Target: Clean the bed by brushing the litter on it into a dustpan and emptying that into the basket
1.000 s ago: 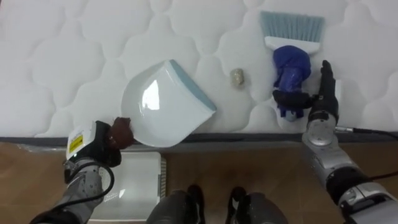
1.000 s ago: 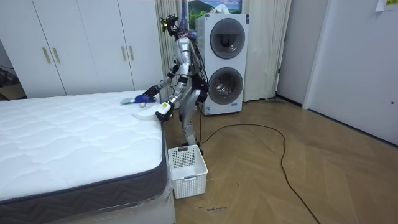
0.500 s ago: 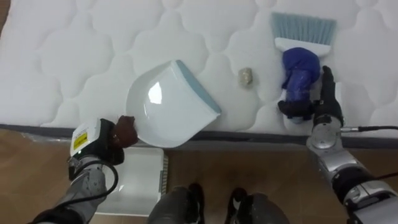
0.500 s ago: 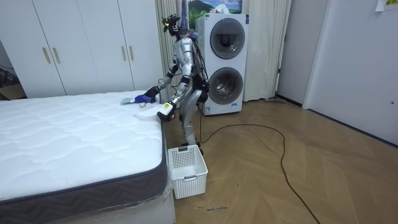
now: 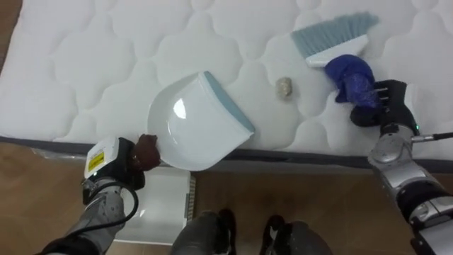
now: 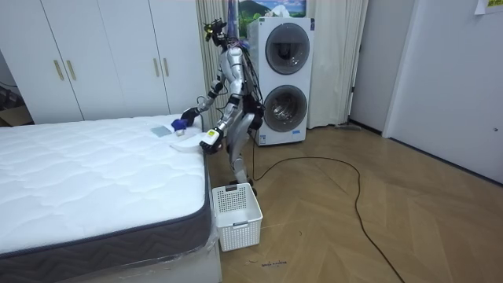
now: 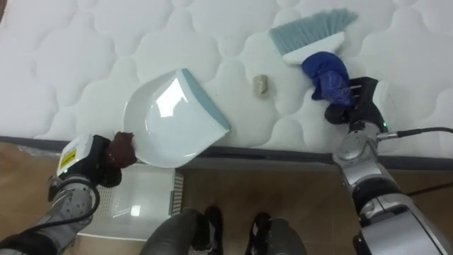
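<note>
A white dustpan (image 5: 192,122) with a grey-blue lip lies on the white mattress (image 5: 92,64) near its front edge, mouth facing right. My left hand (image 5: 117,164) is shut on its brown handle (image 5: 146,149) just off the edge. A small pale scrap (image 5: 284,88) lies on the mattress between the dustpan and the brush. The brush (image 5: 331,34) has light-blue bristles, a white head and a blue handle (image 5: 352,76). My right hand (image 5: 386,106) is closing on that handle, with the brush tilted and its bristles pointing up and left.
A white slatted basket (image 5: 161,205) stands on the wooden floor below the mattress edge, under the dustpan. In the room view I stand at the bed's far corner (image 6: 200,145), with stacked washing machines (image 6: 284,79) behind me and the basket (image 6: 236,206) further along the bedside.
My right hand is closing round the blue handle and has turned the brush, swinging its bristles from straight ahead to the upper left. The dustpan and left hand have stayed put.
</note>
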